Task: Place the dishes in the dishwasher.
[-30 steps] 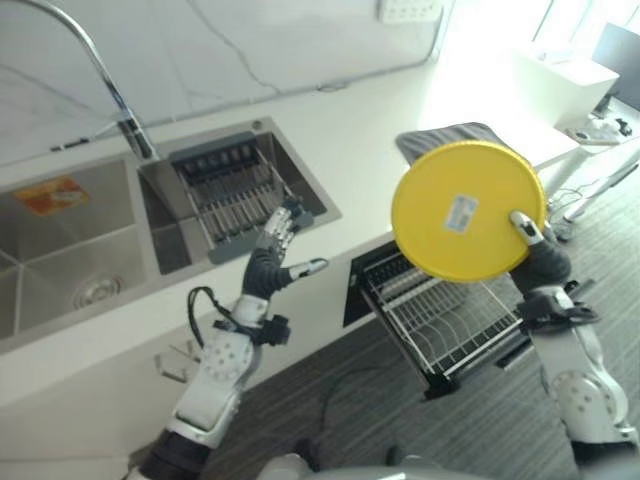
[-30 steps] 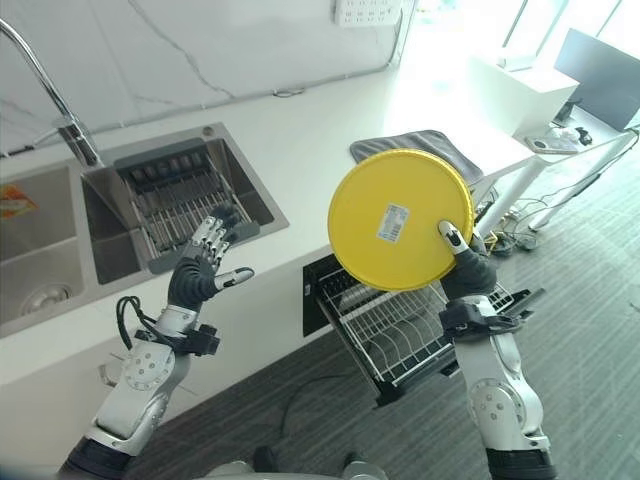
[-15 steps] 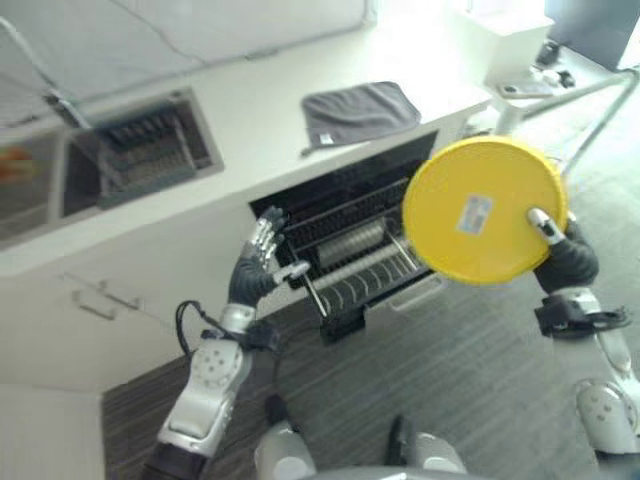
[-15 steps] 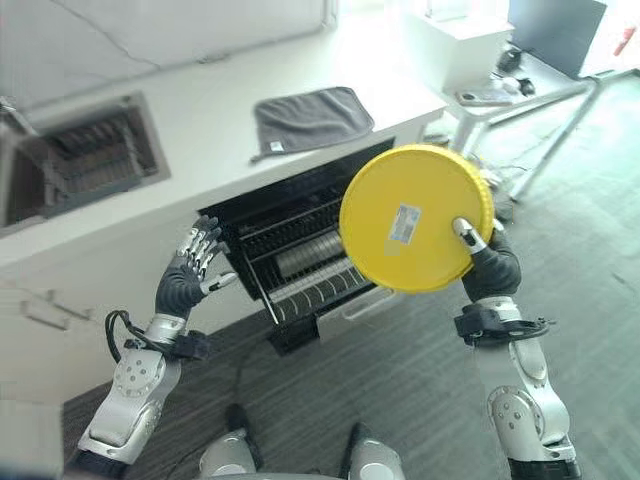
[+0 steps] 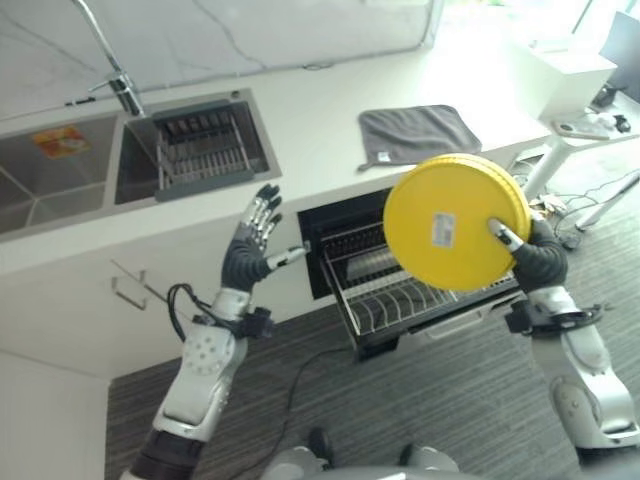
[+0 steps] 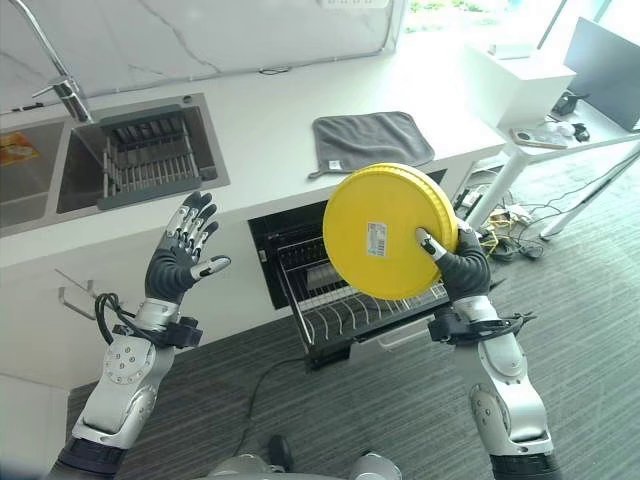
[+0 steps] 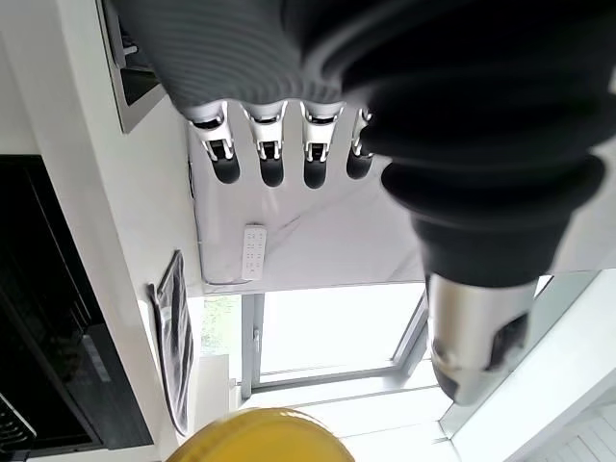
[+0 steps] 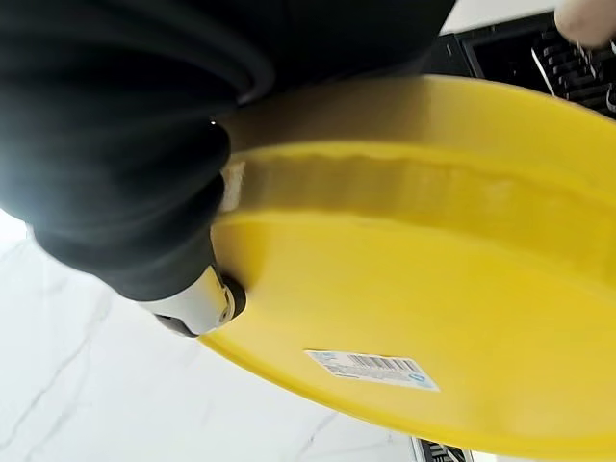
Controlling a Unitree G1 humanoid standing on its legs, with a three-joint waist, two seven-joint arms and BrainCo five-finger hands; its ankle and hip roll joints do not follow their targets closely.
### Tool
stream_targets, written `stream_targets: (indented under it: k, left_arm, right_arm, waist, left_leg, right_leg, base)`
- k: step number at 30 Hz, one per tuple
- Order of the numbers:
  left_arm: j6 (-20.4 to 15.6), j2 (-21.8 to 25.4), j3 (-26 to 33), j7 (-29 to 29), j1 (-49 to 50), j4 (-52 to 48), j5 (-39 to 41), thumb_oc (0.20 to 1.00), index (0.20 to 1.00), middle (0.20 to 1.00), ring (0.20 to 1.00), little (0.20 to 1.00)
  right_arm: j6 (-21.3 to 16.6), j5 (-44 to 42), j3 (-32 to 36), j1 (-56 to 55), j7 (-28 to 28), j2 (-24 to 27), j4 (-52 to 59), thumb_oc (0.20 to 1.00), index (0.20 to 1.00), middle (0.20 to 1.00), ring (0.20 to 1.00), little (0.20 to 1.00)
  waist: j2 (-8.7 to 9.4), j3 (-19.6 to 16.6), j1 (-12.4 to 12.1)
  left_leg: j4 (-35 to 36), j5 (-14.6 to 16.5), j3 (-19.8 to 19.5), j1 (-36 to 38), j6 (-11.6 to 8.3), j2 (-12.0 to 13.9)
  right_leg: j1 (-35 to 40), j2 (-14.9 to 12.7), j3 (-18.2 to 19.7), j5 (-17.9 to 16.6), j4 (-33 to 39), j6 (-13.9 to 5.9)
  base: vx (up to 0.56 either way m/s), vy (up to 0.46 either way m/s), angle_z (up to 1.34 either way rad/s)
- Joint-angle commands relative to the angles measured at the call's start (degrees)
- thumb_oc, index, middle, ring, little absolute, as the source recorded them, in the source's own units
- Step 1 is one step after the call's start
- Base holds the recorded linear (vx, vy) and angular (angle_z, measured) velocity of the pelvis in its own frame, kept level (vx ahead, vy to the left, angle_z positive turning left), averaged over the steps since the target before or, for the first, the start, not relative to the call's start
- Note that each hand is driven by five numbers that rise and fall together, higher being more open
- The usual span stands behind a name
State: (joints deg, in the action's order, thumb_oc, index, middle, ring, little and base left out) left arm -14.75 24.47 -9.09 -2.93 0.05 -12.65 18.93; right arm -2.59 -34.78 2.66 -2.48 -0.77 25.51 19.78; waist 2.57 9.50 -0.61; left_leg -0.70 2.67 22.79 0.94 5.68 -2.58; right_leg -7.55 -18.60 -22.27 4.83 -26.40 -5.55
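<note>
My right hand (image 6: 462, 268) is shut on the rim of a round yellow plate (image 6: 385, 232), thumb on its underside, which faces me and carries a white label. The plate (image 5: 450, 220) hangs tilted in the air above the pulled-out wire rack (image 6: 340, 305) of the open dishwasher (image 5: 345, 250) under the counter. In the right wrist view the plate (image 8: 433, 289) lies against the thumb (image 8: 207, 303). My left hand (image 6: 180, 262) is raised in front of the counter edge, left of the dishwasher, fingers spread and holding nothing. Its fingers (image 7: 274, 159) point down in the left wrist view.
A grey cloth (image 6: 370, 140) lies on the white counter (image 6: 270, 110) above the dishwasher. A steel sink (image 5: 60, 185) with a dish rack (image 5: 200, 150) and a tap (image 5: 115, 85) is at the left. A white desk (image 6: 550, 130) stands at the right.
The camera has swung, so the whole scene shifted. The plate stays in my right hand, now lower and closer over the rack. My left hand stays open and raised.
</note>
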Motion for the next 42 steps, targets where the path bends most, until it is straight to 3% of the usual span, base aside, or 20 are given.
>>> stream_targets:
  k: [1,3,4,7,8,14,19,22,23,24,27,28,33,42]
  left_arm:
    - [-1.9,2.7,0.9,0.7,-1.1,-3.1,-3.0,1.000,1.000,1.000,1.000,1.000]
    - [-1.1,3.0,0.0,0.2,-2.4,-2.6,-2.6,1.000,1.000,1.000,1.000,1.000]
    - [-1.1,3.1,-0.8,0.1,-2.7,-2.6,-2.6,1.000,1.000,1.000,1.000,1.000]
    - [-2.0,2.9,-1.8,0.2,-2.4,-2.5,-3.2,1.000,1.000,1.000,1.000,1.000]
    - [-2.4,3.1,-2.1,0.2,-2.2,-2.5,-3.6,1.000,1.000,1.000,1.000,1.000]
    - [-1.2,3.1,-0.6,-1.0,0.2,-3.5,-3.1,1.000,1.000,1.000,1.000,1.000]
    - [1.9,1.8,4.9,-4.9,4.8,-0.6,7.6,1.000,1.000,1.000,1.000,1.000]
    - [1.2,0.8,7.3,-5.8,7.6,1.5,9.2,1.000,1.000,1.000,1.000,1.000]
    - [1.0,0.4,7.9,-6.4,8.8,2.5,8.7,1.000,1.000,1.000,1.000,1.000]
    - [1.1,-0.3,8.5,-7.7,10.3,4.8,8.1,1.000,1.000,1.000,1.000,1.000]
    - [1.5,-1.1,9.2,-8.4,11.9,10.3,10.4,1.000,1.000,1.000,1.000,1.000]
    - [-1.8,-2.1,9.3,-8.4,12.9,19.1,7.3,1.000,1.000,1.000,1.000,1.000]
    - [-3.9,-2.9,8.6,-9.0,12.6,27.7,4.7,1.000,1.000,1.000,1.000,1.000]
    - [-8.4,-6.8,11.9,-12.8,13.3,41.4,4.6,1.000,1.000,1.000,1.000,1.000]
  right_arm:
    - [-7.5,1.0,1.4,4.3,0.5,1.2,3.4,0.200,0.200,0.200,0.200,0.200]
    - [-8.0,2.1,1.4,5.1,0.8,1.8,2.4,0.200,0.200,0.200,0.200,0.200]
    - [-8.8,2.8,1.7,4.7,1.3,1.9,2.5,0.200,0.200,0.200,0.200,0.200]
    - [-9.1,4.5,2.3,4.3,2.5,1.9,3.4,0.200,0.200,0.200,0.200,0.200]
    - [-9.3,5.1,2.5,4.2,3.0,2.1,3.3,0.200,0.200,0.200,0.200,0.200]
    - [-8.7,11.6,3.3,5.2,4.1,4.1,2.5,0.200,0.200,0.200,0.200,0.200]
    - [-11.4,29.3,4.8,5.6,8.5,7.8,-0.3,0.200,0.200,0.200,0.200,0.200]
    - [-12.1,38.1,5.3,5.7,11.4,9.1,-1.6,0.200,0.200,0.200,0.200,0.200]
    - [-12.2,42.8,5.2,5.7,12.9,9.7,-1.9,0.200,0.200,0.200,0.200,0.200]
    - [-12.9,53.7,4.6,5.9,16.9,11.1,-3.0,0.200,0.200,0.200,0.200,0.200]
    - [-14.3,64.7,4.2,6.2,23.8,14.0,-5.4,0.200,0.200,0.200,0.200,0.200]
    - [-15.4,73.5,2.1,7.1,30.7,16.1,-8.8,0.200,0.200,0.200,0.200,0.200]
    - [-15.0,81.7,-2.4,9.6,37.7,18.4,-12.4,0.200,0.200,0.200,0.200,0.200]
    - [-12.2,96.4,-9.7,14.9,58.1,18.2,-17.6,0.200,0.200,0.200,0.200,0.200]
  waist:
    - [-0.02,-0.3,0.8]
    - [0.31,0.0,1.7]
    - [0.99,0.2,2.9]
    - [1.47,0.0,4.2]
    - [1.27,-0.1,4.5]
    - [1.31,-1.7,3.3]
    - [1.05,-2.6,1.6]
    - [0.95,-3.0,0.6]
    - [0.87,-3.0,0.1]
    - [0.75,-3.2,-0.6]
    - [0.68,-3.4,-1.5]
    - [0.59,-3.7,-2.4]
    - [0.60,-4.2,-3.7]
    - [0.96,-4.3,-6.5]
  left_leg:
    - [0.6,-1.9,-2.7,-0.1,-4.04,4.6]
    - [0.8,-1.7,-3.9,0.8,-4.83,4.7]
    - [0.6,-1.5,-5.1,1.3,-5.80,4.7]
    - [0.8,-1.1,-6.1,1.8,-6.51,5.0]
    - [0.7,-1.0,-6.4,2.0,-6.62,5.4]
    - [1.2,-1.8,-6.2,3.0,-8.07,7.5]
    - [3.0,-2.3,-7.7,4.2,-8.61,8.4]
    - [3.9,-2.6,-8.8,4.3,-8.86,8.5]
    - [4.3,-2.8,-9.3,4.3,-8.96,8.5]
    - [4.9,-3.2,-9.6,4.1,-9.14,8.5]
    - [5.2,-3.3,-9.7,3.9,-9.28,8.5]
    - [5.4,-3.3,-10.3,3.8,-9.29,8.4]
    - [5.4,-3.2,-10.7,3.9,-9.15,8.4]
    - [4.8,-2.9,-12.7,3.6,-8.82,8.0]
  right_leg:
    - [6.2,0.7,1.9,-11.5,3.5,-3.33]
    - [4.9,1.9,2.2,-10.8,9.0,-2.95]
    - [4.5,2.4,4.6,-12.7,15.4,-3.66]
    - [3.7,2.9,8.7,-14.7,19.7,-4.76]
    - [4.3,3.7,9.8,-13.4,20.7,-4.67]
    - [8.7,5.6,7.4,-10.8,25.9,-4.19]
    - [10.6,7.4,6.6,-8.9,27.7,-3.70]
    - [11.2,7.8,6.2,-8.5,28.2,-3.23]
    - [11.4,8.0,6.1,-8.4,28.3,-3.10]
    - [11.6,8.1,5.5,-8.3,28.4,-3.05]
    - [11.9,8.1,4.3,-8.1,28.5,-3.12]
    - [12.1,8.0,3.5,-7.9,28.4,-3.23]
    - [12.6,7.9,2.7,-7.3,28.0,-3.32]
    - [13.9,8.3,2.7,-6.1,28.1,-3.11]
  base:
    - [0.10,-0.008,0.02]
    - [0.10,-0.197,0.10]
    - [0.11,-0.316,0.20]
    - [0.06,-0.261,0.43]
    - [0.05,-0.312,0.51]
    - [0.01,-0.234,0.30]
    - [0.02,-0.159,-0.05]
    - [0.01,-0.068,0.05]
    - [-0.01,-0.053,0.08]
    - [-0.02,-0.042,0.12]
    - [-0.01,-0.007,0.22]
    - [0.02,0.026,0.30]
    - [0.05,0.017,0.20]
    - [0.05,0.000,0.03]
